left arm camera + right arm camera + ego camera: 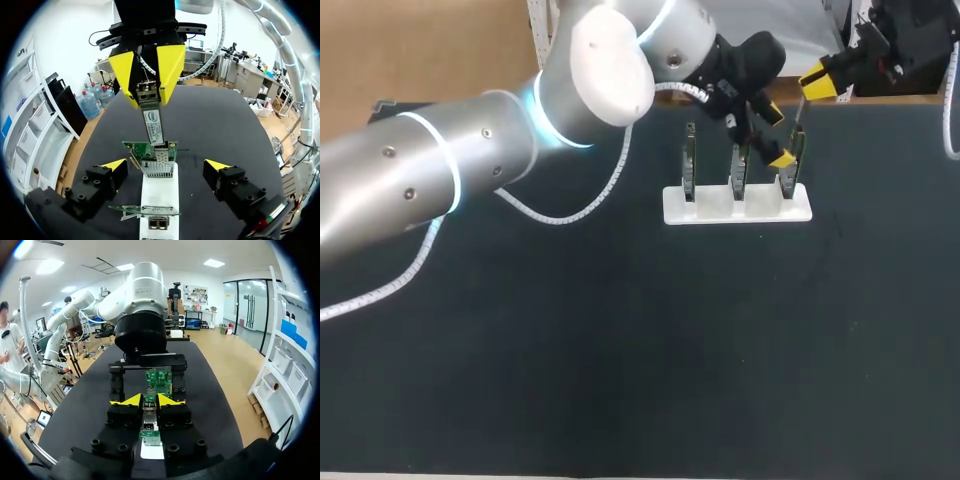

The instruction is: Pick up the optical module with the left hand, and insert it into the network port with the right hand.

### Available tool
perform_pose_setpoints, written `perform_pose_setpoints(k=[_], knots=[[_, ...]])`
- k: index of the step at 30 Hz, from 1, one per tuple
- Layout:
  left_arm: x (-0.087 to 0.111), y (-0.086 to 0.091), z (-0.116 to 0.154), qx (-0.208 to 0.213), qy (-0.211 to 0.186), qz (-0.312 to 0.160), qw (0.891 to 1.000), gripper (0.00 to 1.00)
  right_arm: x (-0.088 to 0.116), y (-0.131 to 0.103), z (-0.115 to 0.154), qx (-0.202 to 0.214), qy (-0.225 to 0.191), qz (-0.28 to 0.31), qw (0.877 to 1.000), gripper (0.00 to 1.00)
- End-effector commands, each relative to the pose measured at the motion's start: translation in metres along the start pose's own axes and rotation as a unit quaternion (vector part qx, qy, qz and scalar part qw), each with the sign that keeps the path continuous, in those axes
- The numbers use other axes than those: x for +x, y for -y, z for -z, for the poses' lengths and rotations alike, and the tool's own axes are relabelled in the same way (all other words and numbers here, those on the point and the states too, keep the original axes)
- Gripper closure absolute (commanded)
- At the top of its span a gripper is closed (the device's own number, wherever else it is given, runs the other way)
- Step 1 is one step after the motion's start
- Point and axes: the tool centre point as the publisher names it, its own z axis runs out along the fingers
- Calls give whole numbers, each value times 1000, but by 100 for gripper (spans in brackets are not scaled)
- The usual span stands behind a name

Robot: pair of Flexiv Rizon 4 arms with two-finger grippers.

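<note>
My right gripper (147,67) hangs above the stand, shut on the silver optical module (152,117), which points down at the far green network card (150,150) and its metal port (159,168). The module's tip meets the card's top edge; I cannot tell whether they touch. In the right wrist view the module (149,415) sits between my right gripper's (147,401) yellow tips. My left gripper (165,167) stands open, one finger on each side of that card, holding nothing. In the head view the left gripper (778,135) straddles the rightmost card (790,170), with the right gripper (817,82) above and behind it.
A white stand (737,205) holds three upright green cards in a row on the black table. A second card (142,210) lies close under my left wrist. My left arm (470,160) and its white cable cross the table's left and middle.
</note>
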Motion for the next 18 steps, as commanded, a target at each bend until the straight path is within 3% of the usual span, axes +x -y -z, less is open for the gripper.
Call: perform_pose_setpoints(k=[1,18], knots=[[0,-4,-1,5,0,-1,1000,0,-1,-1,1,1,-1,1,1000,100],[0,-5,-2,9,-3,-4,1000,0,2,2,0,-4,-2,-3,1000,100]])
